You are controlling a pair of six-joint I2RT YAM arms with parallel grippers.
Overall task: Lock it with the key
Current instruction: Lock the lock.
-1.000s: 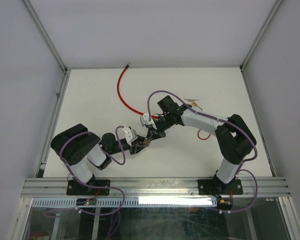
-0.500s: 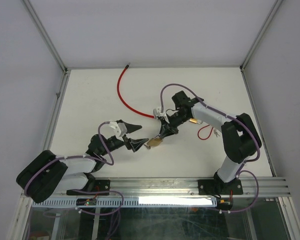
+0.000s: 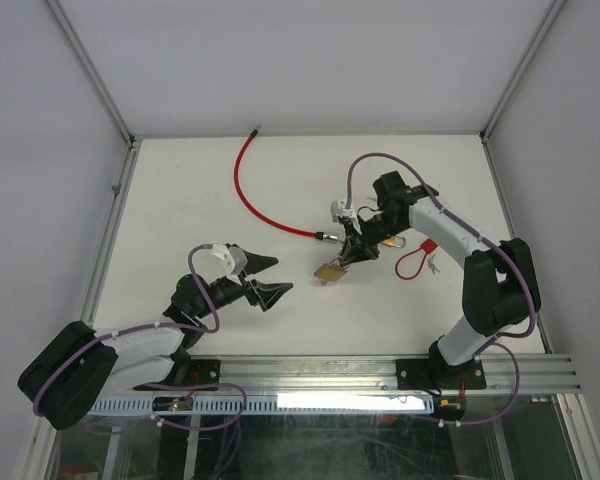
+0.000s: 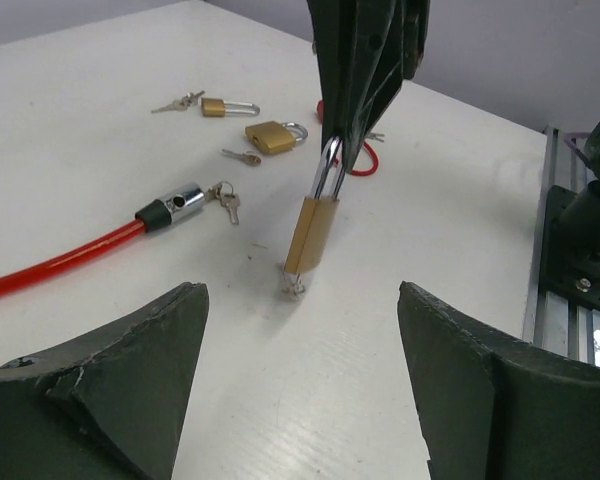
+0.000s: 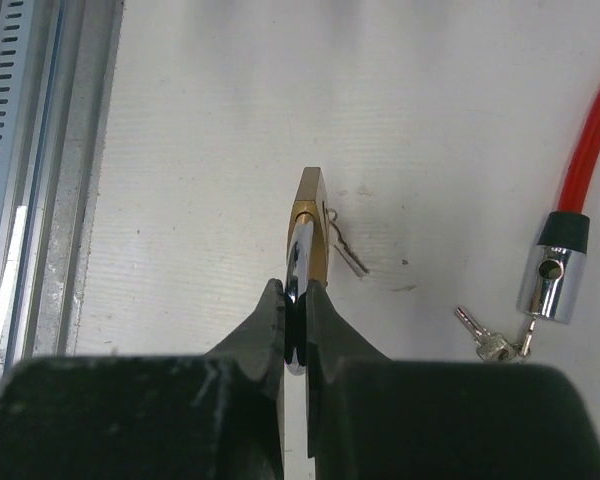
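Observation:
A brass padlock [image 3: 329, 271] hangs body-down over the table, its lower end well clear of the surface. My right gripper [image 3: 352, 252] is shut on its chrome shackle [image 5: 297, 290]; the brass body [image 5: 310, 235] points away from the fingers. A small silver key [image 4: 293, 283] sticks out at the bottom of the padlock [image 4: 312, 233]; in the right wrist view the key [image 5: 348, 255] lies beside the body. My left gripper [image 3: 278, 276] stands wide open and empty, to the left of the padlock and apart from it. In the left wrist view my left gripper [image 4: 300, 300] faces the padlock.
A red cable lock [image 3: 255, 195] curves from the back to its chrome head [image 4: 175, 207], with keys [image 5: 490, 340] beside it. Two more brass padlocks [image 4: 273, 136] [image 4: 225, 106] and loose keys lie beyond. A thin red loop [image 3: 415, 262] lies right of the right gripper.
The left gripper has opened, let go at the padlock and risen. The right gripper has carried the padlock to the right.

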